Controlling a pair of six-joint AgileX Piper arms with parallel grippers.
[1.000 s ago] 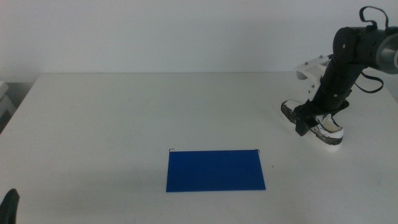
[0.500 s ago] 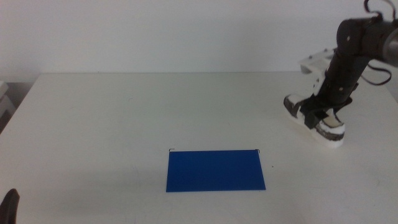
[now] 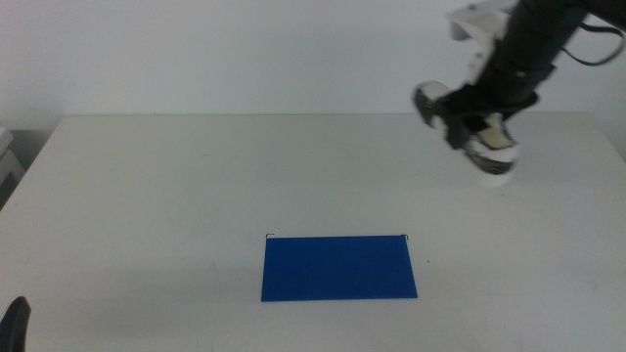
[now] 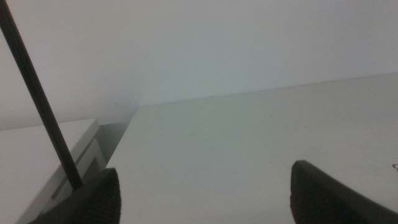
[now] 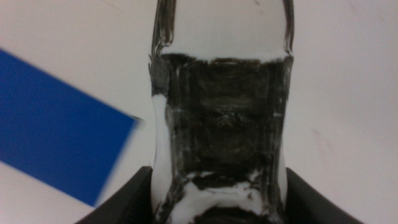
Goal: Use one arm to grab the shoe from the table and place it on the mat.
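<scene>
Two jaws of the right gripper (image 3: 479, 110) clenched on the shoe (image 3: 468, 127), held above the table (image 3: 176, 196) at far right. Shoe's long axis runs far-left to near-right; toe end unclear. Left gripper (image 4: 205, 186) released, waiting near-left, mat (image 3: 338, 266) well apart.

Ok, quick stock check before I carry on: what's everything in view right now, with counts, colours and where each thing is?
shoe: one, white with black patches, held up off the table at the far right, clamped by the right gripper.
mat: one, deep blue, flat on the table, near the front centre, nothing on it.
table: one, plain white, fills most of the middle view.
right gripper: one, dark, raised at the far right, shut on the shoe.
left gripper: one, dark, waiting at the near left corner, jaws apart with nothing between.
</scene>
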